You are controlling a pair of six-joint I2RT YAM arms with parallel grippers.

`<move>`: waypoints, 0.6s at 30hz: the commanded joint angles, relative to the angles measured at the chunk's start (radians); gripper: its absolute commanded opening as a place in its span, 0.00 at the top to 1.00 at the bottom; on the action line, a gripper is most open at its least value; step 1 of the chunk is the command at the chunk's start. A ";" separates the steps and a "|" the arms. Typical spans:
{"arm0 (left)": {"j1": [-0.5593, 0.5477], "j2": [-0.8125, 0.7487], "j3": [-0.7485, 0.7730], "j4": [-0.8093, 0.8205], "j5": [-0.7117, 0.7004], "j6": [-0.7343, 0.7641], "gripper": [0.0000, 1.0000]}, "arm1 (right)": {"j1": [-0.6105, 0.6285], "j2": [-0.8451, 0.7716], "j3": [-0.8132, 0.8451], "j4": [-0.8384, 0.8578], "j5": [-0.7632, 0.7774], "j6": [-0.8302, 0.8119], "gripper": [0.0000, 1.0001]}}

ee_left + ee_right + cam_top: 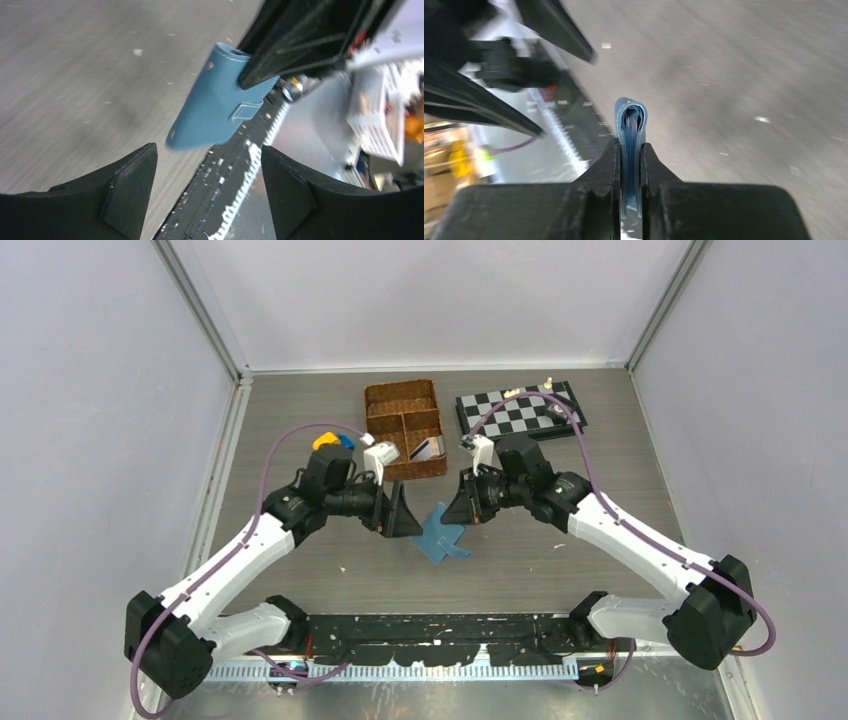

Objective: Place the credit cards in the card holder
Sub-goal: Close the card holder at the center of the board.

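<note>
The teal card holder [440, 533] hangs folded shut above the table, tilted, between both grippers. My right gripper [458, 512] is shut on its upper edge; the right wrist view shows the holder [630, 117] edge-on, clamped between the jaws of this gripper [630, 150]. My left gripper [408, 517] is open and empty, just left of the holder, apart from it. In the left wrist view the holder [215, 107] with its snap tab hangs beyond my open left gripper [207, 160]. A few credit cards [428, 449] lie in the basket's near right compartment.
A brown wicker divided basket [400, 405] stands behind the grippers. A small chessboard [520, 410] with a few pieces lies at the back right. Yellow and blue small objects [330, 440] sit left of the basket, behind my left arm.
</note>
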 commanded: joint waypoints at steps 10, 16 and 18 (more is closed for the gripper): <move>0.190 -0.073 -0.023 -0.088 -0.304 -0.167 0.17 | 0.442 0.077 -0.056 0.145 1.334 -0.483 0.99; 0.191 -0.057 -0.075 -0.055 -0.316 -0.213 0.17 | 0.571 0.298 -0.005 0.164 1.498 -0.580 1.00; 0.191 -0.056 -0.088 -0.049 -0.329 -0.216 0.17 | 0.600 0.341 0.015 0.145 1.493 -0.577 0.96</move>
